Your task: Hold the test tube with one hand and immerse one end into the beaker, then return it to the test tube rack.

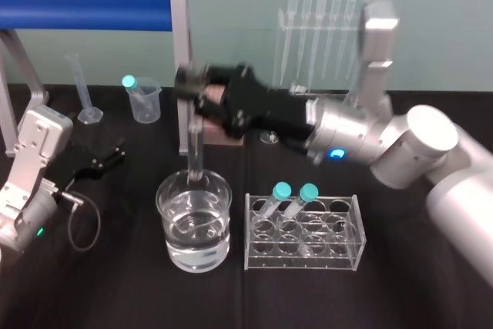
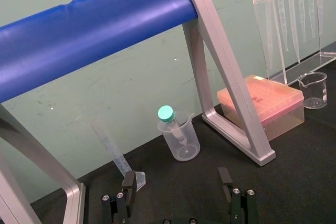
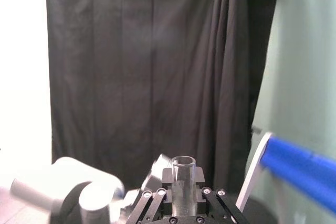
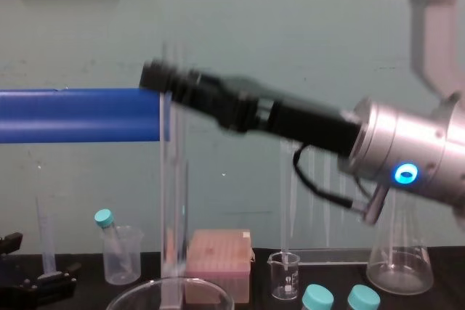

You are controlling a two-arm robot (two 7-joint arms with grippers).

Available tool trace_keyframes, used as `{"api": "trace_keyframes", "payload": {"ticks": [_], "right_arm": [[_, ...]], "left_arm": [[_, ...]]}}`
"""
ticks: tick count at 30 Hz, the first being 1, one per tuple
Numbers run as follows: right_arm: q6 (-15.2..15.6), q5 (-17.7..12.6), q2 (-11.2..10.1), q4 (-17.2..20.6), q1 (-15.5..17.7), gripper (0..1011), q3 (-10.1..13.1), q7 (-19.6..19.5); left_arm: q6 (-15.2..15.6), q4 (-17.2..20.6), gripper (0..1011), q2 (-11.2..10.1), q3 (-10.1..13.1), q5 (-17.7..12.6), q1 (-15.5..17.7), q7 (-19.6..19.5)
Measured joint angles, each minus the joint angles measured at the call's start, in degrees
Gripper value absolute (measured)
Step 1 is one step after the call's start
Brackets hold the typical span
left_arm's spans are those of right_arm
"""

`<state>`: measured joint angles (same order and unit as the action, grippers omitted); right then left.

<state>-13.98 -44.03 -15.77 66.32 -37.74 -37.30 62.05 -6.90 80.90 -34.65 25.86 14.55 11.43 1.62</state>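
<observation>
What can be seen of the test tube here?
The test tube is a long, clear, glass-looking tube, uncapped, with a plain open rim. It stands upright, clamped near its top by the right gripper, which reaches in from the right. Its lower end sits inside the rim of the wide beaker, which holds clear liquid; whether the tip is wetted cannot be told. The left gripper is open at the left, apart from it.
</observation>
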Motion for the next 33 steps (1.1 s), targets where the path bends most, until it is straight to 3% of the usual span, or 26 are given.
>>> {"api": "trace_keyframes", "payload": {"ticks": [6, 14, 25, 33], "right_arm": [[-2.0, -1.8, -2.4, 5.6, 1.6, 225, 3.7, -3.3], [-2.9, -1.3, -8.3, 13.4, 6.6, 225, 9.3, -11.5], [1.3, -0.1, -17.0, 23.5, 18.2, 226, 16.5, -22.1], [3.8, 1.4, -20.1, 26.9, 24.0, 225, 19.3, -25.7]], "left_arm": [[0.0, 0.0, 1000, 0.0, 0.0, 0.0, 0.0, 0.0], [0.0, 0.0, 1000, 0.0, 0.0, 0.0, 0.0, 0.0], [0.0, 0.0, 1000, 0.0, 0.0, 0.0, 0.0, 0.0], [0.0, 0.0, 1000, 0.0, 0.0, 0.0, 0.0, 0.0]]}}
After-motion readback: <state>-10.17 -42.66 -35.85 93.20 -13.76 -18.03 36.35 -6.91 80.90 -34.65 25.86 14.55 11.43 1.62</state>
